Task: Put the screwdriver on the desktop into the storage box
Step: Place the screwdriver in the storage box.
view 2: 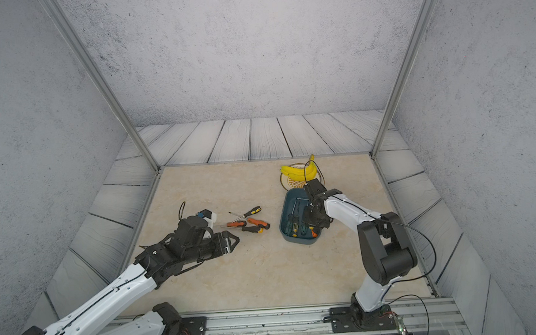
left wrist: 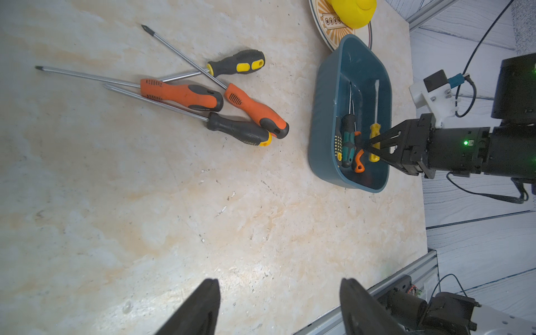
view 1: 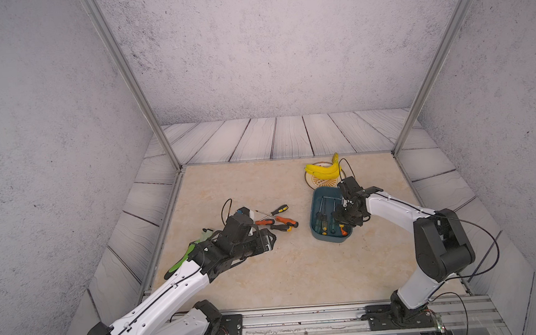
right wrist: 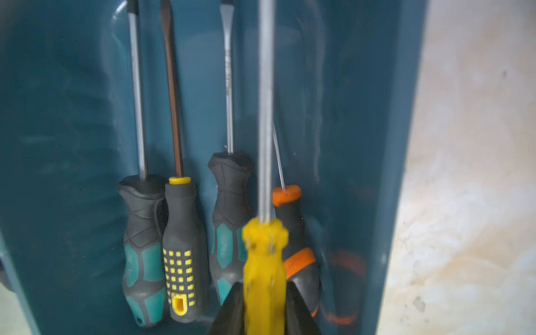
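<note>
Box [right wrist: 391, 145] interior blurred
Yellow screwdriver [right wrist: 264, 261] sits between the fingers [right wrist: 229, 313] of the right claw [right wrist: 264, 307], shaft toward 12 o'clock; we cannot confirm grip. Left claw [left wrist: 280, 282] open.

One screwdriver [right wrist: 262, 261] in right claw [right wrist: 264, 285] over storage box [left wrist: 322, 116], plate [left wrist: 324, 26] just beyond, loose screwdrivers [left wrist: 185, 94] on tabletop [left wrist: 145, 203] near left claw [left wrist: 280, 282]

Teal storage box [left wrist: 322, 116], yellow screwdriver [right wrist: 264, 261], marbled beige desktop [view 1: 282, 269]
</note>
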Controlling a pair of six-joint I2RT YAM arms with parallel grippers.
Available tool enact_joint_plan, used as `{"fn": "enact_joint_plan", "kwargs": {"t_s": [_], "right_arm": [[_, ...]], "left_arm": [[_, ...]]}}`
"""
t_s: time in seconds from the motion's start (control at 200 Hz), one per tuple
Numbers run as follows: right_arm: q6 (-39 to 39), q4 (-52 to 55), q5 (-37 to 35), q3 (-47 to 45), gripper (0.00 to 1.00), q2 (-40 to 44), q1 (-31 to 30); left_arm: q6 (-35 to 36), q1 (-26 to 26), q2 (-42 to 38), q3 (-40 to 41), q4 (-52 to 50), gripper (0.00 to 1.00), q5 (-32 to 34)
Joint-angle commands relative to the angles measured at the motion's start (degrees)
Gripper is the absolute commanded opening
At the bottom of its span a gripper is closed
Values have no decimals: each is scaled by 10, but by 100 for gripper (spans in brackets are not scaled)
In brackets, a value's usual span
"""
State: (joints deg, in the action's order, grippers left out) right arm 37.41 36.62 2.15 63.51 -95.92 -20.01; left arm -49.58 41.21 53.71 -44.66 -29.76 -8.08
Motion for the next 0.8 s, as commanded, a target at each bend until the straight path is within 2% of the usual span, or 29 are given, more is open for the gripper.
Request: {"fn": "enact_joint_plan", "kwargs": {"t_s": [0.0,0.07,0.315,0.796], "right_arm": [[2,14,-18,11,32,-8,3],[4,12,-16,8,35,-7,2],[0,13,-4,10,35,10,2],[-45,17,61,-12,35,134,-5]], "left_arm": [[-4,-4,-13,9,-2,71,14],[-5,-5,-16,10,-3,71,15],[-6,-7,-9,8,3,71,9],[-18,-10,44,-13,-13,70,18]]}}
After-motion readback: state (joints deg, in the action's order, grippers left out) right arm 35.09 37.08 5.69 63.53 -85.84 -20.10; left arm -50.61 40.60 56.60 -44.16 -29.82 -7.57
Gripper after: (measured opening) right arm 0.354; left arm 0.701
